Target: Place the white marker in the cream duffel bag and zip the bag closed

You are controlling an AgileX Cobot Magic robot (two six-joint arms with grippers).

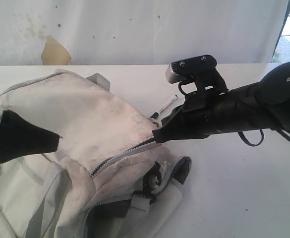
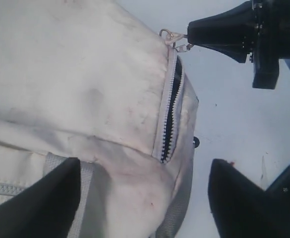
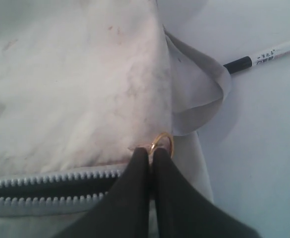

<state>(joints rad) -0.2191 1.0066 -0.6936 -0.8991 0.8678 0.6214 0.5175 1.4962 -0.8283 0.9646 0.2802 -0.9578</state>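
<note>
R pincer [image 1: 156, 135] clenched on gold zip ring [image 3: 163, 142] of smudged cream duffel bag [image 1: 85, 114]; L pincer [image 2: 145, 171] released; thin white marker [image 1: 165, 105] lies diagonal, just upper right of R pincer, the nearer.

The white tabletop [image 1: 234, 193] carries two things, with bare surface open to the right and front. The cream duffel bag [image 1: 85, 119] lies slumped across its left half, smudged and soft, its zipper [image 1: 122, 154] partly undone. The white marker [image 1: 167, 104] lies flat on the tabletop just beside the bag's far right end, its black cap toward the bag.
</note>
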